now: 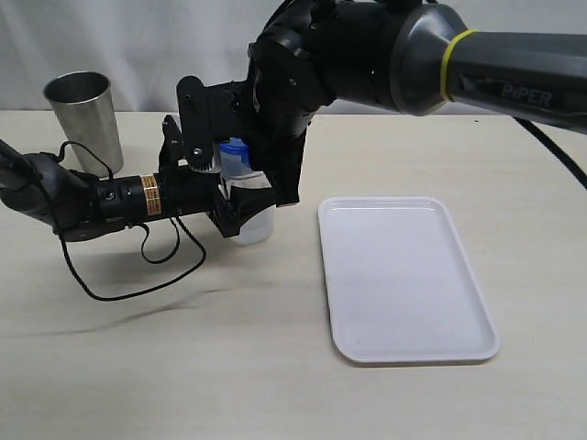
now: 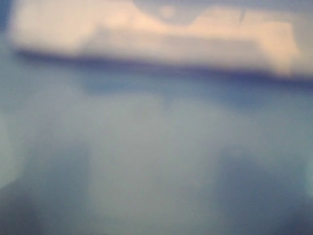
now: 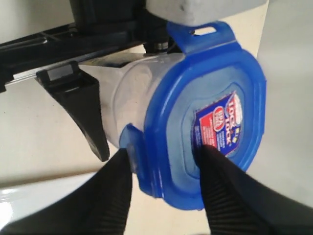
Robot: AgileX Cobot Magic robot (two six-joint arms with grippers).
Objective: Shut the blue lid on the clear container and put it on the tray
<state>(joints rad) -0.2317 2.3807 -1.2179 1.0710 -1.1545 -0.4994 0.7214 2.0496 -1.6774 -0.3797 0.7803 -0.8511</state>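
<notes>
Holding the clear container [image 1: 252, 225] upright on the table [image 1: 275, 385], left of centre in the exterior view, with the left gripper [image 1: 234, 209] clamped round its walls from the left side. Topped by the blue lid [image 1: 236, 151]. Stands near the left rim of the tray [image 1: 404, 353], not touching it. Cannot tell any contents through the clear wall. At upper left, a steel cup [image 1: 83, 110], upright, inside hidden.

Seen only from the right wrist: right gripper [image 3: 164, 152] pinching one edge of the lid, one finger [image 3: 115, 196] against a flap folded down along the wall, the other on the top beside the red-and-white sticker [image 3: 220, 122]. Another flap [image 3: 200, 34] sticking out from the rim. Left wrist view gives only blue-white blur, nothing to make out.
</notes>
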